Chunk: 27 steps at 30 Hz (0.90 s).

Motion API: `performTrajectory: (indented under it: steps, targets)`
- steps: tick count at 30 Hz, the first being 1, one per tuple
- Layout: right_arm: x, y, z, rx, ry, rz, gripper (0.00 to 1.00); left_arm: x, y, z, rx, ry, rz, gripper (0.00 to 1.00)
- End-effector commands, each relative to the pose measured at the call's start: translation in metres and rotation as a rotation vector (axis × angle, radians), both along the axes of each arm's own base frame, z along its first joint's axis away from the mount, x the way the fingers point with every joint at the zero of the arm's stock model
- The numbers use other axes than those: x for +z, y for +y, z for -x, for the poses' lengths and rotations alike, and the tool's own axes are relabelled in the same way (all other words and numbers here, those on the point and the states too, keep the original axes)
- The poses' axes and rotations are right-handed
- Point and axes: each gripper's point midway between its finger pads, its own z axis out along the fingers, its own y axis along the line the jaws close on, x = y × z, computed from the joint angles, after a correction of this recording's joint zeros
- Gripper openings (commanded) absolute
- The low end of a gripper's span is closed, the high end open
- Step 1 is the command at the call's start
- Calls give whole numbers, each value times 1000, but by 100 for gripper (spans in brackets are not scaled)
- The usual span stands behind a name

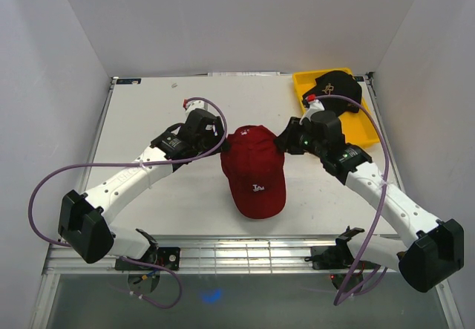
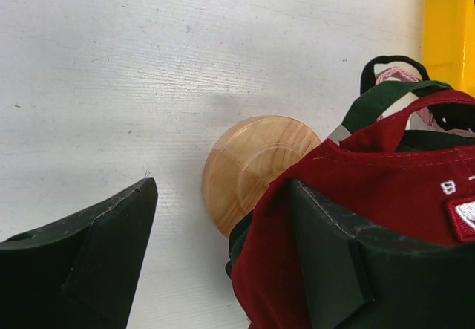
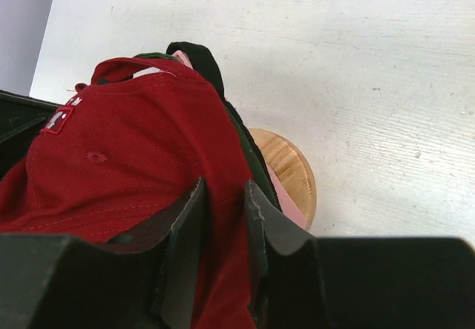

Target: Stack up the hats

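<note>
Wooden stand [image 2: 252, 165], yellow tray [image 1: 303, 85], white table [image 1: 148, 106]

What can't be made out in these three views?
1. The pink cap and green cap: top view, buried under the red cap; wrist views show only edges.
2. The wooden stand: top view, covered by the red cap.
3. Logo on the black cap: top view, too small to read.
4. The yellow tray: left wrist view, cut by the frame edge.
</note>
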Motion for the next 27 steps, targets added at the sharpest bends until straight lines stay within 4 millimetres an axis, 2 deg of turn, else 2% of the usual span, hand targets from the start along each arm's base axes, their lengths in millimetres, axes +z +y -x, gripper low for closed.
performTrajectory:
  steps: [1,5,8,11,17,22,27]
  targets:
    - [-52,-27,22,-37,146,143,33,-29,20,17,7,83,-111,82]
    - [-34,-26,21,-36,97,115,47,-18,19,15,-4,59,-100,85]
    - [-20,-26,21,-37,71,98,52,-4,18,13,-10,32,-89,92]
    - [-12,-26,21,-37,59,89,55,11,16,12,-24,4,-69,96]
    - [3,-19,22,-18,38,44,60,30,10,14,-60,-30,-34,98]
    - [22,-11,21,16,7,4,62,38,7,14,-79,-44,-22,98]
    - [31,-3,22,49,4,-29,63,43,3,14,-94,-50,-8,98]
